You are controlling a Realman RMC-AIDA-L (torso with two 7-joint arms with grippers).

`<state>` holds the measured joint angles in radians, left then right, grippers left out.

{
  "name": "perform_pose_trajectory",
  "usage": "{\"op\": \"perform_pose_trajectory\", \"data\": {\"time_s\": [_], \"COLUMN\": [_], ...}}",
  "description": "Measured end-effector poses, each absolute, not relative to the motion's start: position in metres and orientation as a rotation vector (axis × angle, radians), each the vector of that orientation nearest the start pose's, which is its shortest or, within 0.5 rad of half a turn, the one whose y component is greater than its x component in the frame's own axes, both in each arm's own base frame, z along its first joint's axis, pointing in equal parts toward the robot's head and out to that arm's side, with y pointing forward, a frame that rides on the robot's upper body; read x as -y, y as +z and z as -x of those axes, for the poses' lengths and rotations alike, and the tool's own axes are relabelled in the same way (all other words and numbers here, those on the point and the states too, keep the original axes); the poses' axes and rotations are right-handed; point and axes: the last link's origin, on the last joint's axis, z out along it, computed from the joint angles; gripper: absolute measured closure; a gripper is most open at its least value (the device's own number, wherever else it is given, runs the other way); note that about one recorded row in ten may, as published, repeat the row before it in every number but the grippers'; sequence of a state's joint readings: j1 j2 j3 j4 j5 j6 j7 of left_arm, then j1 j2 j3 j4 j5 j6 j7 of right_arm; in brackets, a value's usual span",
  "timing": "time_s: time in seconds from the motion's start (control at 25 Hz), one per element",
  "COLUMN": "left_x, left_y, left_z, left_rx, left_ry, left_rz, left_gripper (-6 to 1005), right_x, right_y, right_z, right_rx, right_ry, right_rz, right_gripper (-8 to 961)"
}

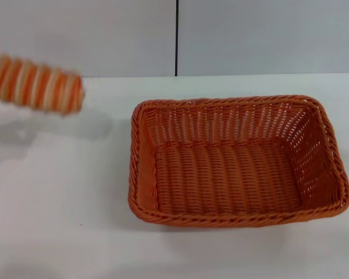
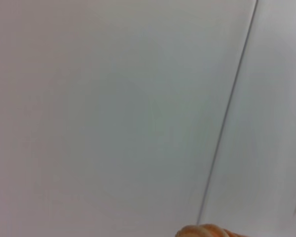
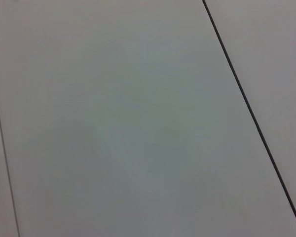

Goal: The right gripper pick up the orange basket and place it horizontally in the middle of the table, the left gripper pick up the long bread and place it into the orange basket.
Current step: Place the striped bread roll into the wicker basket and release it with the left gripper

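The long bread (image 1: pixel 35 85), striped orange and cream, hangs blurred in the air at the far left of the head view, above the table (image 1: pixel 58 203); its shadow lies on the white top below it. Whatever carries it is past the frame edge. A tip of the long bread (image 2: pixel 207 231) also shows at the edge of the left wrist view. The orange basket (image 1: pixel 232 220) lies lengthwise across the middle-right of the table, open side up, with nothing in it. Neither gripper shows in any view.
A grey panelled wall with a dark vertical seam (image 1: pixel 176 38) stands behind the table's far edge. Apart from the bread's tip in the left one, both wrist views show only wall panels and seams (image 3: pixel 246 103). White tabletop surrounds the basket on the left and front.
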<state>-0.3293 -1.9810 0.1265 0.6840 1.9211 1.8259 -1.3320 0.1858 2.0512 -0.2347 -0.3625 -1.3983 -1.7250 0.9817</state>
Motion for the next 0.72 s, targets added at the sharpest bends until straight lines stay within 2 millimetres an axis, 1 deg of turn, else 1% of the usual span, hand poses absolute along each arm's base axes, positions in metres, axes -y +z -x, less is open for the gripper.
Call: {"op": "perform_pose_trajectory", "data": {"time_s": [0.04,0.12,0.16,0.28,0.4,0.56,0.72], "left_x": [-0.267,-0.273,-0.278,-0.291,-0.297,-0.297,-0.299], "left_y": [0.122,0.112,0.103,0.07,0.035,0.008,-0.012], "left_z": [0.333,0.319,0.308,0.28,0.256,0.24,0.233], "left_rx": [0.641,0.608,0.589,0.572,0.557,0.536,0.539], "left_ry": [-1.055,-1.136,-1.182,-1.279,-1.362,-1.4,-1.365], "left_rz": [2.153,2.17,2.191,2.317,2.455,2.545,2.605], "left_gripper": [864,878,885,884,885,888,895], "right_x": [-0.228,-0.229,-0.229,-0.232,-0.233,-0.235,-0.238], "right_y": [0.093,0.091,0.09,0.087,0.085,0.082,0.082], "right_z": [-0.364,-0.363,-0.363,-0.361,-0.36,-0.36,-0.361], "right_rx": [-0.58,-0.583,-0.585,-0.591,-0.599,-0.609,-0.618], "right_ry": [1.18,1.185,1.188,1.194,1.199,1.201,1.192], "right_rz": [1.621,1.62,1.62,1.627,1.628,1.631,1.629], "right_gripper": [317,317,317,317,317,317,317]}}
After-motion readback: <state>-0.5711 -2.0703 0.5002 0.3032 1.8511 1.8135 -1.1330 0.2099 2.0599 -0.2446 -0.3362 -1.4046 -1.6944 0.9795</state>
